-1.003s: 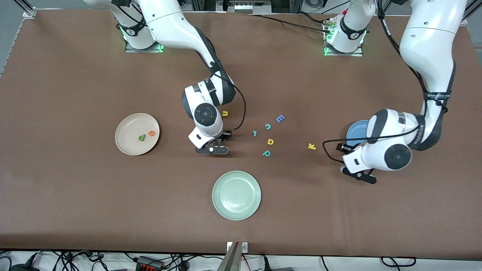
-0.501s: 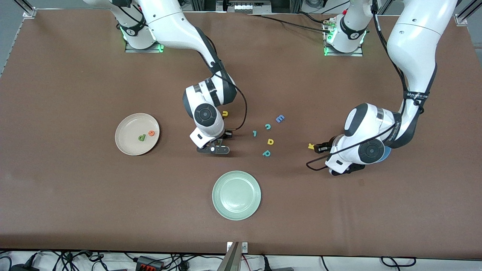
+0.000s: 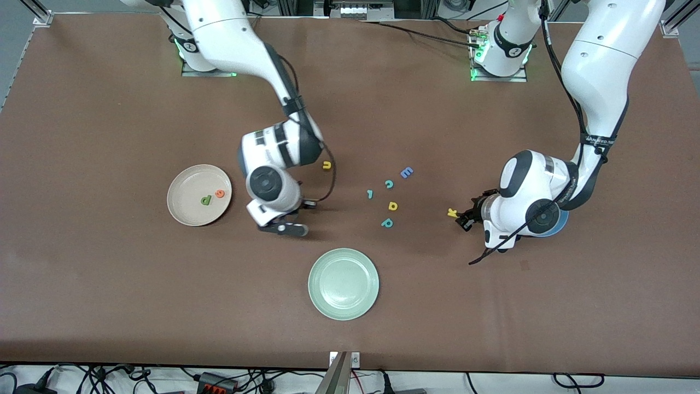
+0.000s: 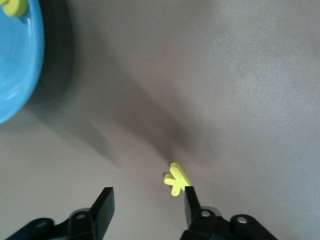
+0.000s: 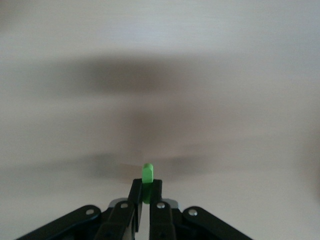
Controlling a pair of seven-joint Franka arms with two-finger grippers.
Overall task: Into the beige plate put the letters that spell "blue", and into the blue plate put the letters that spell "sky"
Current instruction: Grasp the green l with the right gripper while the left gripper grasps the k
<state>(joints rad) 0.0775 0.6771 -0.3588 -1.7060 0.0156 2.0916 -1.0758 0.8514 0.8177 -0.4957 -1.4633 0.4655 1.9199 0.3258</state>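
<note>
Jaws (right) on green bar (image 5: 147, 176)

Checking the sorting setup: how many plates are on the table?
3. The beige plate lies toward the right arm's end. The green plate is nearest the front camera. The blue plate is toward the left arm's end, mostly hidden under that arm.

Plain brown table cover (image 3: 109, 284). Round cream-beige plate (image 3: 185, 210) holds a green foam letter (image 3: 206, 200) and an orange foam letter (image 3: 220, 193). Round bright blue plate (image 4: 15, 75) carries a yellow foam piece (image 4: 14, 6). Yellow foam k (image 3: 452, 213); yellow foam u (image 3: 326, 164); bright green foam bar (image 5: 147, 175); round pale green plate (image 3: 343, 283).
</note>
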